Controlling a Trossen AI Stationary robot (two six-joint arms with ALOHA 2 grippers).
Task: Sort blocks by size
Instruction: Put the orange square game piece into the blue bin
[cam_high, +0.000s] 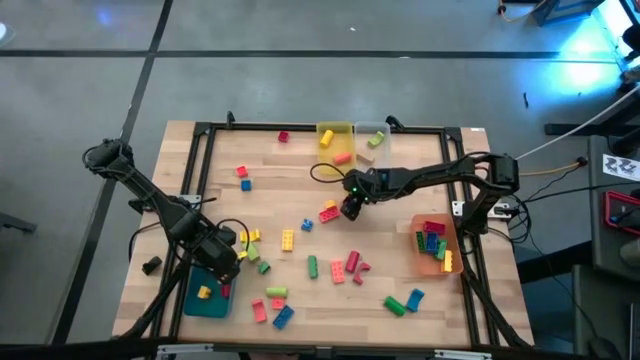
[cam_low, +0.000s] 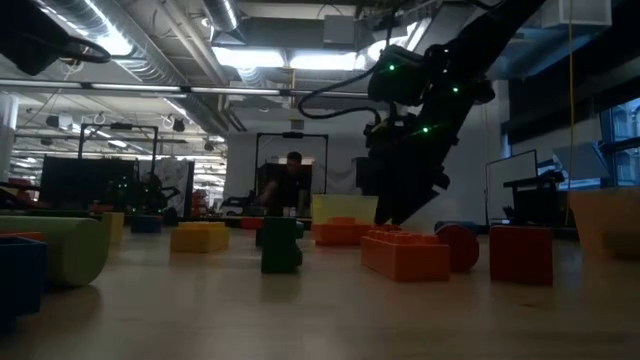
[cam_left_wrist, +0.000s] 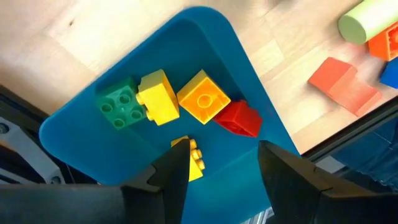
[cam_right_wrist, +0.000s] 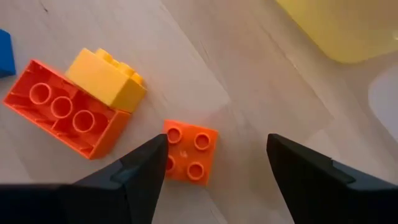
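Note:
Blocks of many colours lie scattered on the wooden table. My right gripper hangs open over the table's middle, its fingers on either side of a small orange four-stud block lying flat. Beside it lie a long orange block and a yellow block. My left gripper stands open above the teal bin at the near left. The bin holds green, yellow, orange and red blocks, plus a yellow block beside one finger.
An orange bin with several blocks stands at the right, and a yellow bin and a clear bin at the far edge. Black rails frame the table. A person stands in the room beyond.

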